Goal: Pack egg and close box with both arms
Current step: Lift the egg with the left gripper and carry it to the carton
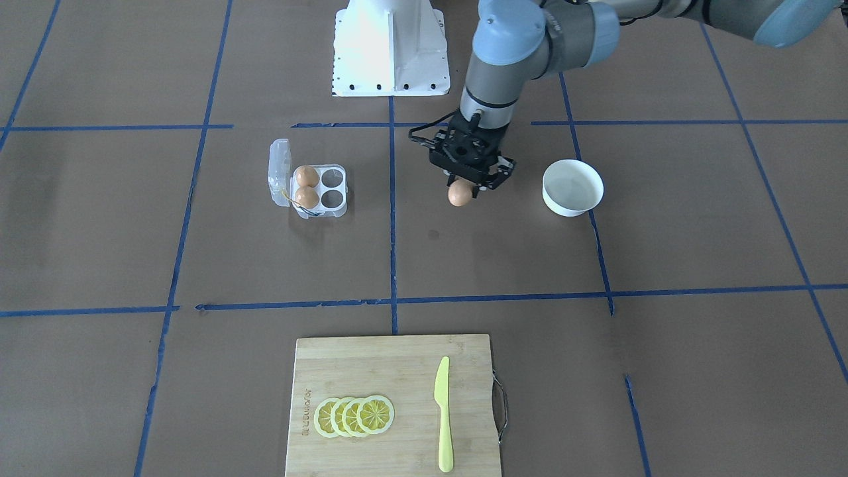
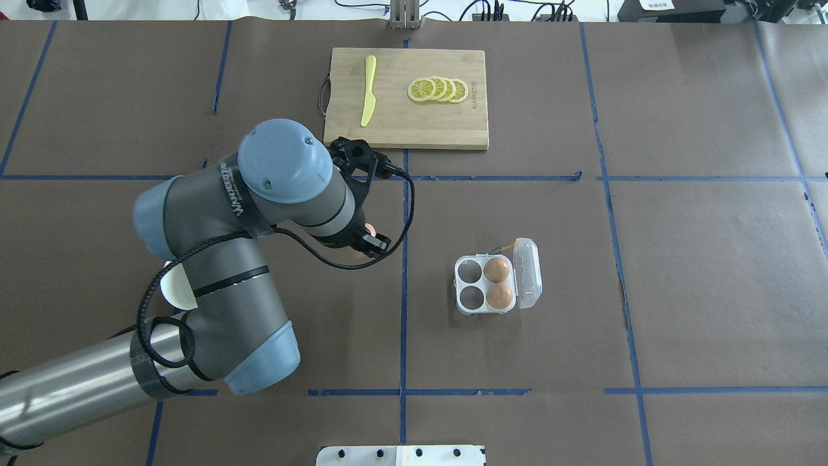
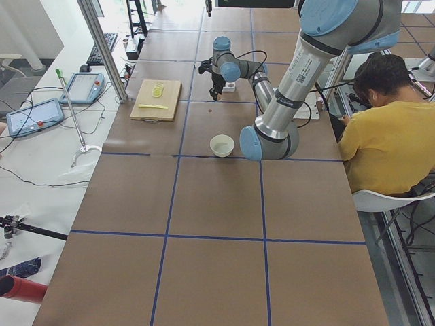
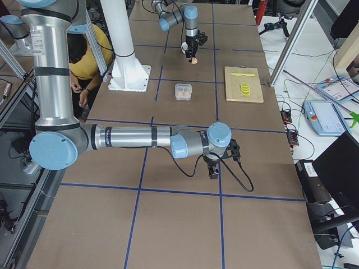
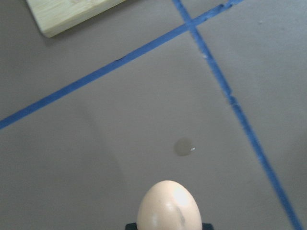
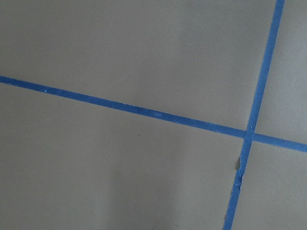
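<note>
My left gripper [image 1: 462,190] is shut on a brown-orange egg [image 1: 459,194] and holds it above the table, between the white bowl [image 1: 572,187] and the box. The egg fills the bottom of the left wrist view [image 5: 169,206]. The clear four-cell box [image 1: 339,211] lies open, its lid [image 1: 279,172] folded back. Two eggs [image 1: 306,176] [image 1: 307,197] sit in the cells next to the lid; the other two cells are empty. The box also shows in the overhead view [image 2: 484,283]. My right gripper [image 4: 215,168] hangs low over bare table, far from the box; I cannot tell if it is open.
A bamboo cutting board [image 1: 394,371] with lemon slices [image 1: 354,415] and a yellow knife [image 1: 442,414] lies at the operators' edge. The white pedestal [image 1: 391,46] stands at the robot's side. A person in yellow [image 3: 387,136] sits beside the table.
</note>
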### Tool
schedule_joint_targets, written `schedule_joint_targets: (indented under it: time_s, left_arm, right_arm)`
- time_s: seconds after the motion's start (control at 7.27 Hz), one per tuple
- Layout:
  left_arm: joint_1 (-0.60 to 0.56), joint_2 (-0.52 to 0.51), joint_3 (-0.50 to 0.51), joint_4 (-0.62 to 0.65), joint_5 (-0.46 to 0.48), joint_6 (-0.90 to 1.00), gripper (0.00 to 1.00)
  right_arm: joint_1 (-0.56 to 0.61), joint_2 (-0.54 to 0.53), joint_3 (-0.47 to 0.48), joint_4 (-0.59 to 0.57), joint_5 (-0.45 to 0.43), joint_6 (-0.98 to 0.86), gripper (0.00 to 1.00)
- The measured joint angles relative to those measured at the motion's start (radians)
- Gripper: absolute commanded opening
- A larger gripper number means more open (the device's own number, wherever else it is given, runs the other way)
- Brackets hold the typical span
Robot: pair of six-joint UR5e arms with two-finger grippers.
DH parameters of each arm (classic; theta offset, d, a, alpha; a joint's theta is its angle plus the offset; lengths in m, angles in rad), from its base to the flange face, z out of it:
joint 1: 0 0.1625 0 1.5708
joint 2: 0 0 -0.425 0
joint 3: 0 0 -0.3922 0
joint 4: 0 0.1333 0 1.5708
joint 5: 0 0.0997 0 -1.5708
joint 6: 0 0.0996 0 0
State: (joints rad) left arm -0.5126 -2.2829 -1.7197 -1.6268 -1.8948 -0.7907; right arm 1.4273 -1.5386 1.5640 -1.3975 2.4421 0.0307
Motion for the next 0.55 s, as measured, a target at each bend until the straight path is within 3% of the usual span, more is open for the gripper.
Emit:
schedule_joint_targets:
  time_s: [0.28,0.55]
  left_arm:
    - [0.065,-0.028,0.063,-0.185,0.003,-0.051,0.0]
    - [0.094,-0.056,0.079,-0.24,0.049,-0.049,0.0]
  right_arm:
    - [0.0,-0.001,-0.001,0.0,0.0,0.0,1.0]
    - [0.0,-0.001,-0.002,0.0,0.0,0.0,1.0]
